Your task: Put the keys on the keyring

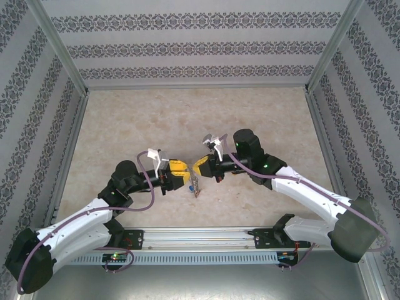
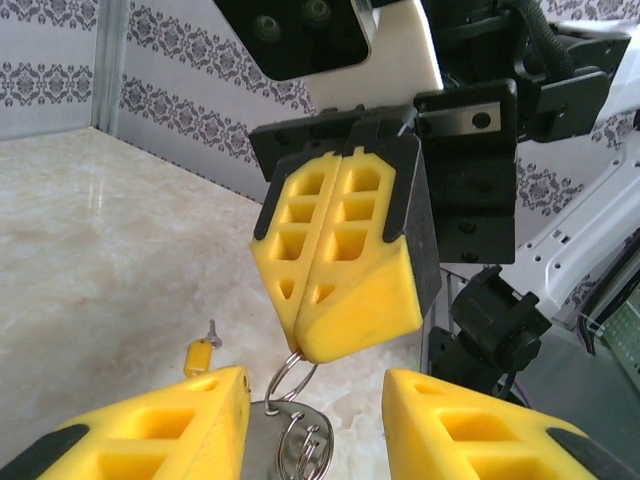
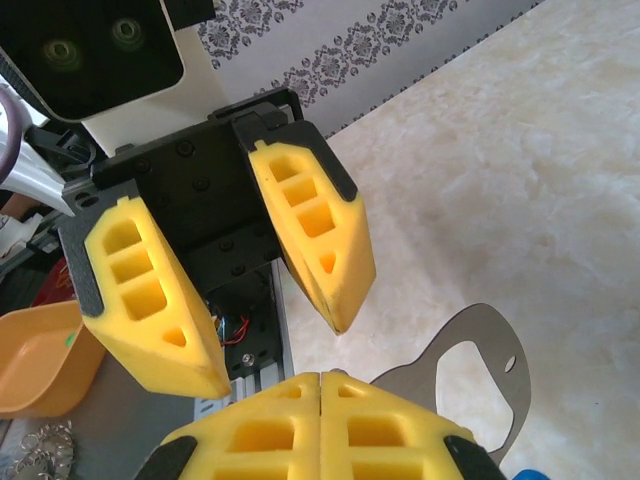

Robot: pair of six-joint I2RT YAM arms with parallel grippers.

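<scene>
The keyring [image 3: 505,415], a flat grey metal loop with an oval cut-out, is clear of the worktop [image 1: 187,119] and hung at one end from a thin wire ring held by the right hand [image 3: 320,385], whose fingers are pressed fully together on it. In the right wrist view the long axis of the keyring runs outward from those fingertips. In the left wrist view a thin wire loop leaves the same fingertips and carries a cluster of metal rings [image 2: 303,445] hanging beneath. The left hand [image 2: 315,400] faces the keyring from directly opposite, tip to tip with the right hand, and is the only free hand. Its fingers stand partly apart with the hanging rings in the gap between them. No firm contact is evident, so it is judged to have hold of nothing. The coming move turns on this alignment: the hanging rings lie straight ahead of the left hand, between its fingers. One yellow-headed key [image 2: 200,355] lies flat on the worktop, below the keyring and just beside it, with its blade pointing away from the left hand. An orange bowl [image 3: 30,360] sits well apart from the keyring, beyond the left hand. Its contents cannot be made out.
</scene>
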